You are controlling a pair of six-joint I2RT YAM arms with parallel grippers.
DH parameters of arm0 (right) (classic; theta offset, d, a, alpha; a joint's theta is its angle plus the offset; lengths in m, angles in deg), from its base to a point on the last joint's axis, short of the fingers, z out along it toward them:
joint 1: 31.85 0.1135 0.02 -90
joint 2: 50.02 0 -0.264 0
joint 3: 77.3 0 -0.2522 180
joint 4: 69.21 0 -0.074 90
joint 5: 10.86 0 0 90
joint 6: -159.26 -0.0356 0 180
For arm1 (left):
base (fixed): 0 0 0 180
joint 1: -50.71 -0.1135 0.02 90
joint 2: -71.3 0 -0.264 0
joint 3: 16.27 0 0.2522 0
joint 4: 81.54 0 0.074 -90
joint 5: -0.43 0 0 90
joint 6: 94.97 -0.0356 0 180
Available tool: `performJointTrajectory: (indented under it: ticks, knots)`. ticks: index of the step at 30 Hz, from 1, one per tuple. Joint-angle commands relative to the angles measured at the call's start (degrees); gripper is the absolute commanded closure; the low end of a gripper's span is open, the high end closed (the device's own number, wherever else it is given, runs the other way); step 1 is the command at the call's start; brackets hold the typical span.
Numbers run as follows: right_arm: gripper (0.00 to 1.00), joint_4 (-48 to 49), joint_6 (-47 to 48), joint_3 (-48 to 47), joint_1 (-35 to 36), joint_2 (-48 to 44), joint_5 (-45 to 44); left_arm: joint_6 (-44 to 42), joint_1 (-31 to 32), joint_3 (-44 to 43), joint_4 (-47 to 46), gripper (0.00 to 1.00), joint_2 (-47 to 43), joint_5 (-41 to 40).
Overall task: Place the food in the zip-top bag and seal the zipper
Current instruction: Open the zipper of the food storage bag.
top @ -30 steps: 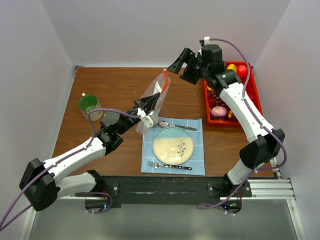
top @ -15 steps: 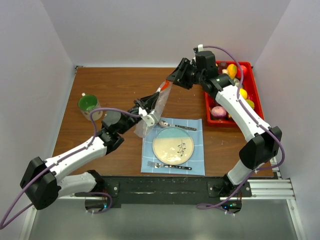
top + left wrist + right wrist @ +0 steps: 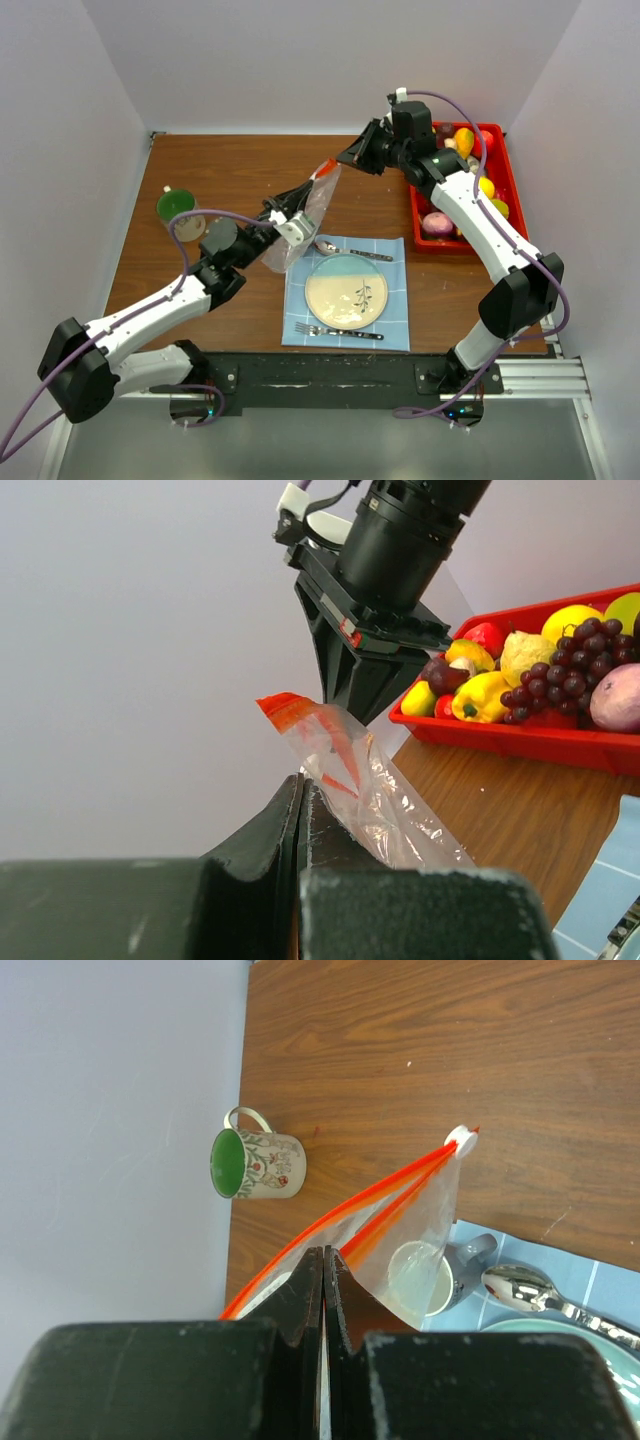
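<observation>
The clear zip-top bag (image 3: 312, 200) hangs tilted above the table's middle, its orange-red zipper (image 3: 385, 1185) running along the open mouth. My left gripper (image 3: 290, 212) is shut on the bag's upper part. My right gripper (image 3: 343, 162) is shut on one lip of the mouth (image 3: 325, 1252), right at the zipper's upper end. The food (image 3: 520, 675), including purple grapes (image 3: 565, 673), a yellow pepper and red pieces, lies in the red tray (image 3: 507, 175) at the back right. No food is in the bag.
A blue mat (image 3: 393, 330) near the front holds a plate (image 3: 346, 291), a fork (image 3: 335, 332) and a spoon (image 3: 352, 250). A green-lined mug (image 3: 177, 207) stands at the left. A grey cup (image 3: 430, 1278) shows through the bag, beside the spoon.
My right gripper has moved down slightly at the bag's top and closed on its mouth edge. The left gripper kept hold of the bag at the same height.
</observation>
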Motion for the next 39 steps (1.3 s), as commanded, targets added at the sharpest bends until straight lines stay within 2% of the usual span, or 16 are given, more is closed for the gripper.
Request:
performJointTrajectory:
  ticks: [1, 4, 5, 7, 9, 10, 13, 16, 21, 26, 28, 33, 39]
  knots:
    - [1.0, 1.9, -0.6, -2.6, -0.1, -3.1, 1.4, 3.1, 0.3, 0.4, -2.4, 1.0, -2.2, -1.1]
    - [1.0, 0.9, 0.0, -4.2, 0.0, -2.7, 0.7, 3.2, 0.3, 0.1, -2.4, 1.0, -2.1, -1.3]
    - [0.95, 0.0, 0.3, -4.7, -0.1, -2.2, 0.8, 3.0, 0.3, 0.1, -2.4, 1.0, -2.0, -1.3]
    - [0.76, -1.6, 1.2, -6.9, -0.1, -1.6, 1.3, 2.3, 0.3, 0.2, -3.0, 1.0, -2.1, -1.3]
    - [0.7, -2.7, 1.3, -7.5, -0.1, -1.4, 2.8, 1.3, 0.3, 0.3, -3.1, 1.0, -2.1, -0.2]
    - [0.6, -3.2, 1.2, -7.7, -0.2, -1.5, 3.1, 0.3, 0.3, 0.3, -3.1, 1.0, -1.9, 0.2]
    - [0.48, -4.3, 0.4, -8.1, -0.3, -1.8, 4.2, -3.9, 0.3, 0.4, -3.9, 1.0, -1.2, 1.6]
    - [0.46, -6.3, -0.4, -9.6, -1.0, -1.5, 5.1, -7.2, 0.3, 1.2, -8.0, 1.0, -0.8, 3.3]
    - [0.46, -9.0, -2.2, -11.7, -1.6, -1.2, 6.0, -12.5, 1.1, 0.0, -7.7, 1.0, 0.9, 3.7]
    - [0.46, -8.4, -4.9, -11.7, -1.6, 0.0, 9.5, -18.8, 3.6, 1.0, -10.1, 1.0, 2.6, 0.3]
    - [0.46, -8.9, -5.3, -11.5, -1.5, 0.4, 10.2, -21.2, 4.2, 2.2, -13.7, 1.0, 3.5, -1.3]
    - [0.46, -12.6, -4.2, -11.1, -1.7, 0.2, 6.7, -23.6, 4.6, 4.3, -19.4, 1.0, 3.8, -3.7]
    - [0.42, -16.3, -3.0, -13.8, -3.2, 0.8, 3.5, -24.7, 5.0, 4.5, -19.6, 1.0, 3.8, -4.0]
